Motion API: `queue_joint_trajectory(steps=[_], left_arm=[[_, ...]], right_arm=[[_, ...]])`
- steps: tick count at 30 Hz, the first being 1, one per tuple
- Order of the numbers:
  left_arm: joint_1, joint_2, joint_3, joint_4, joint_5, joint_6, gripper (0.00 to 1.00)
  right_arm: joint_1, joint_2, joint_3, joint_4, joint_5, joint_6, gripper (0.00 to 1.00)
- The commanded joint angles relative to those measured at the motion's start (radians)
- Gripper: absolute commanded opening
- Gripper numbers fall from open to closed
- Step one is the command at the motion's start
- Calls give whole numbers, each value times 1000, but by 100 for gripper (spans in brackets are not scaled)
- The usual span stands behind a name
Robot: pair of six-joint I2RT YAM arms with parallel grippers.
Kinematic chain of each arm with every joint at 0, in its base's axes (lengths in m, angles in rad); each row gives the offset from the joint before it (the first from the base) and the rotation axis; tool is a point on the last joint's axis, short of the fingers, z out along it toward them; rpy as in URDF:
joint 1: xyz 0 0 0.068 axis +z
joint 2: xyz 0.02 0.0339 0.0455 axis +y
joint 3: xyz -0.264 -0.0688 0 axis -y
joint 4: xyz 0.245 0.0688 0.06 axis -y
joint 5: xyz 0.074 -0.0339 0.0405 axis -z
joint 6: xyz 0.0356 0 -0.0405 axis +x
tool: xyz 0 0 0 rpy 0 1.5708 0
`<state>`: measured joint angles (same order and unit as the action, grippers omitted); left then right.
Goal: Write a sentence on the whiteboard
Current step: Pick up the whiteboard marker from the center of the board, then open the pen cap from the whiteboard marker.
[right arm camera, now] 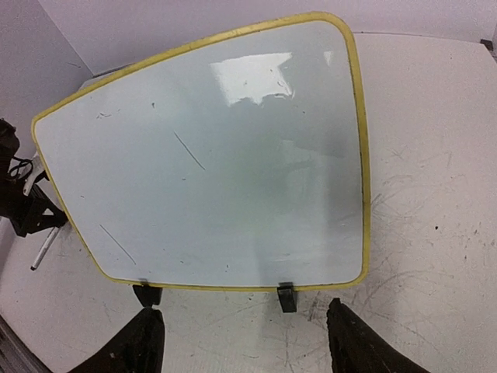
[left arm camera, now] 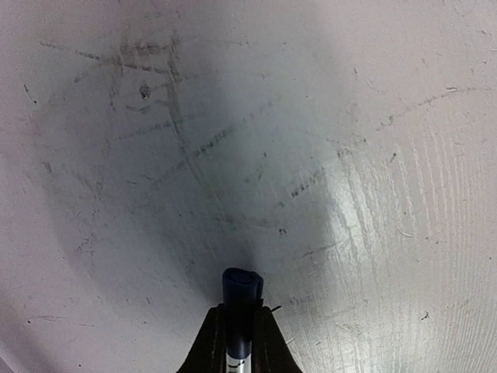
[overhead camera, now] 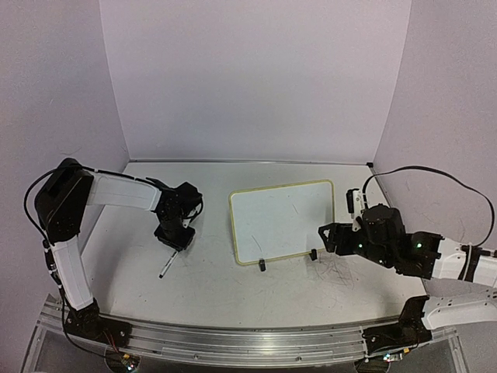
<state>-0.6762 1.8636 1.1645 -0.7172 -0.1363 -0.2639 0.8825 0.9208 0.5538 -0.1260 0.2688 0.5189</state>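
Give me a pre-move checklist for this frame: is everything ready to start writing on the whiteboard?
1. Left gripper shut on the marker: ok.
2. Marker cap off: cannot tell; the end showing is blue and blunt.
3. Marker over the whiteboard: not ok; it is down by the table, left of the board.
4. Board free for writing: ok; only faint stray marks.
5. Right gripper bracing the board: not ok; it is open, short of the footed edge.
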Motion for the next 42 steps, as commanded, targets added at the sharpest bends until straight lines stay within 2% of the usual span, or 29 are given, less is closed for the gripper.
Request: queue_joint_trajectory(steps=[1, 6, 9, 12, 16, 19, 24, 28, 33, 38, 42], left_arm=[[-3, -106, 56, -30, -56, -53, 4], [-3, -264, 89, -5, -29, -164, 0], [-4, -400, 55, 92, 69, -211, 0], [-5, -553, -17, 259, 204, -257, 0], [-18, -706, -139, 585, 353, -367, 0], [-60, -733, -176, 761, 377, -401, 0], [-150, -679, -161, 872, 350, -382, 0], [-233, -610, -118, 876, 331, -335, 0], [-273, -582, -114, 877, 320, -326, 0], [-290, -577, -109, 877, 308, -322, 0], [-290, -614, -123, 875, 217, -350, 0]], right_arm=[[3, 51, 93, 79, -91, -67, 73], [5, 140, 139, 218, -237, -50, 73], [14, 212, 171, 316, -330, -20, 73], [37, 291, 226, 385, -387, 1, 73], [65, 405, 311, 472, -480, 37, 73], [82, 483, 362, 549, -582, 75, 72], [120, 588, 431, 661, -688, 114, 69], [123, 640, 475, 680, -737, 133, 60], [123, 625, 463, 688, -718, 131, 51], [123, 618, 449, 687, -678, 137, 22], [123, 623, 429, 686, -705, 136, 2]])
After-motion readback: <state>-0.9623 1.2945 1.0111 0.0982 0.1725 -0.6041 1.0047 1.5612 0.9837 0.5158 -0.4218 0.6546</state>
